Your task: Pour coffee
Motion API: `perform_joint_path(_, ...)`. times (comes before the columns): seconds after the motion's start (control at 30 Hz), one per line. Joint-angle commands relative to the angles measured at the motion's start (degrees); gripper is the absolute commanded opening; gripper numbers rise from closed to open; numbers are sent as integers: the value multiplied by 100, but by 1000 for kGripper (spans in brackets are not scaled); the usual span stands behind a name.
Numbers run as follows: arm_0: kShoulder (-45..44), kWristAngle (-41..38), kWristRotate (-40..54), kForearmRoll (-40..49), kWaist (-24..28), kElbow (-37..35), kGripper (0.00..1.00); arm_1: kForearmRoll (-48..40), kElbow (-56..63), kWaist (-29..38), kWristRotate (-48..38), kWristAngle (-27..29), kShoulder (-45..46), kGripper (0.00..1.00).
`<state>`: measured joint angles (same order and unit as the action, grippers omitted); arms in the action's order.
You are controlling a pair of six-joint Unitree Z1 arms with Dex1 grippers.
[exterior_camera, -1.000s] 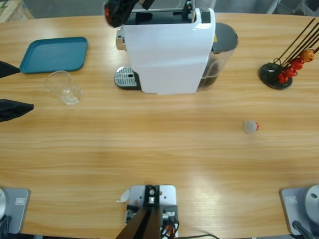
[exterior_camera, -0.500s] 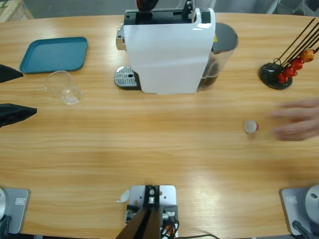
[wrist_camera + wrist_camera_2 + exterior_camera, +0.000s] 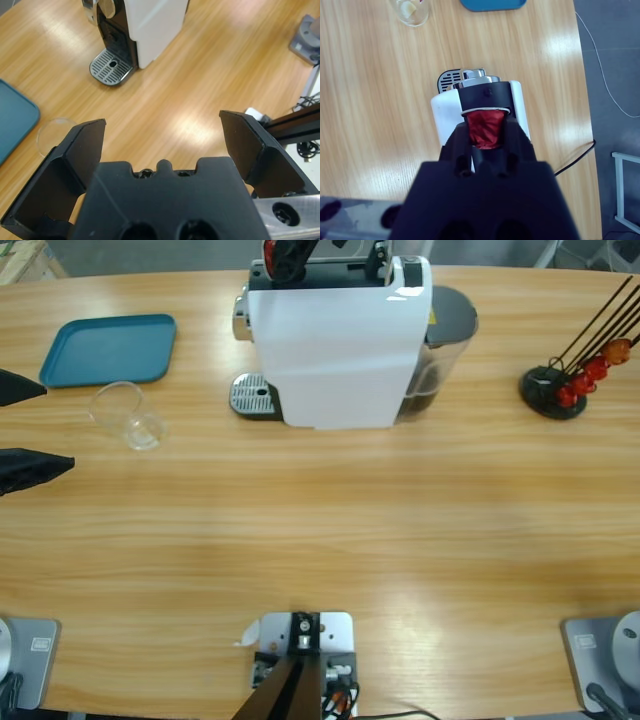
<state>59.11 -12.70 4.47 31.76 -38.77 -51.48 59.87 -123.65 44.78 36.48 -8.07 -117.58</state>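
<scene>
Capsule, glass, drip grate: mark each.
Capsule (image 3: pixel 485 129), right wrist view, red body between the right tool's jaws.
Glass (image 3: pixel 125 415), high view, its clear wall.
Drip grate (image 3: pixel 112 67), left wrist view, slotted metal top.

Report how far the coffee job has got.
Early stage. In hand: the right gripper holds a red capsule right over the top of the white coffee machine. The left gripper hangs open near the glass cup, which sits beside the teal tray, not on the drip grate. Left: loading the capsule, placing the cup, brewing, pouring. No coffee is visible.
</scene>
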Motion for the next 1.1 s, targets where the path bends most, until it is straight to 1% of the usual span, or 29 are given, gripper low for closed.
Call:
perform_joint_path(0.03,-3,136,-34,-177,-61,384,992,95,226,-41,50,-67,-169,145)
perform_joint_path(0.47,-43,136,-43,-211,-61,331,991,95,192,-13,26,-134,-169,149)
perform_joint_path(0.7,-49,136,-43,-214,-61,340,991,128,219,-13,26,-58,-159,149)
perform_joint_path(0.83,-49,136,-43,-209,-61,345,991,77,210,-13,-9,-37,-203,171)
perform_joint_path(0.87,-49,136,-43,-207,-61,347,991,69,199,-13,-22,-32,-222,225)
perform_joint_path(0.9,-49,136,-43,-212,-61,340,991,60,192,-13,-27,-21,-240,251)
perform_joint_path(1.0,-36,136,-43,-212,-61,349,991,34,175,-13,-45,-11,-266,412)
perform_joint_path(1.03,-29,136,-43,-212,-61,349,991,32,175,-13,-45,-11,-273,484)
perform_joint_path(1.07,-22,136,-43,-214,-61,349,991,25,175,-13,-46,0,-275,581)
perform_joint_path(1.1,-17,136,-43,-214,-61,349,992,25,171,-13,-53,10,-275,644)
